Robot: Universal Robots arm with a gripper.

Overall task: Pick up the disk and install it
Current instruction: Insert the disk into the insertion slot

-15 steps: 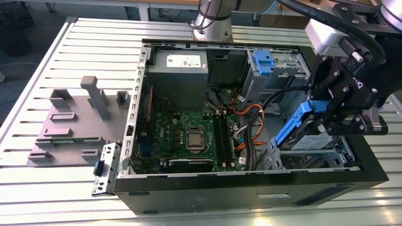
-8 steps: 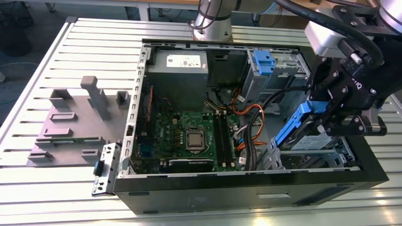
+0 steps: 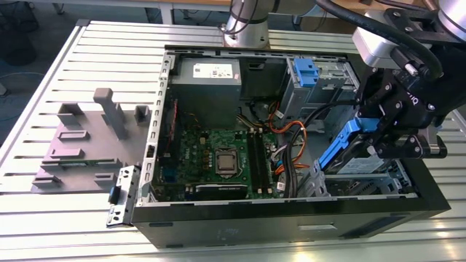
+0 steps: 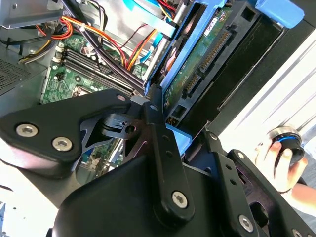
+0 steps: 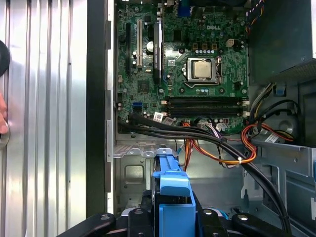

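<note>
The disk (image 3: 352, 156), a silver drive in a blue plastic carrier, hangs tilted over the drive bay (image 3: 364, 183) in the open computer case's corner at the exterior view's right. My gripper (image 3: 393, 136) is shut on it, with black fingers (image 4: 152, 101) pressed against the carrier's sides. In the second wrist view the disk's (image 4: 197, 64) green circuit board and connector face the camera. In the first wrist view the carrier's blue end (image 5: 173, 190) sits between the gripper's black fingers, above the bay's metal floor (image 5: 133, 173).
The open case (image 3: 291, 210) holds a motherboard (image 3: 218, 153), a grey power supply (image 3: 207, 73), orange and black cables (image 3: 287, 136) and an upper bay with a blue bracket (image 3: 306, 71). A grey fixture (image 3: 87, 142) lies on the slatted table. A person's hand (image 4: 281, 158) is nearby.
</note>
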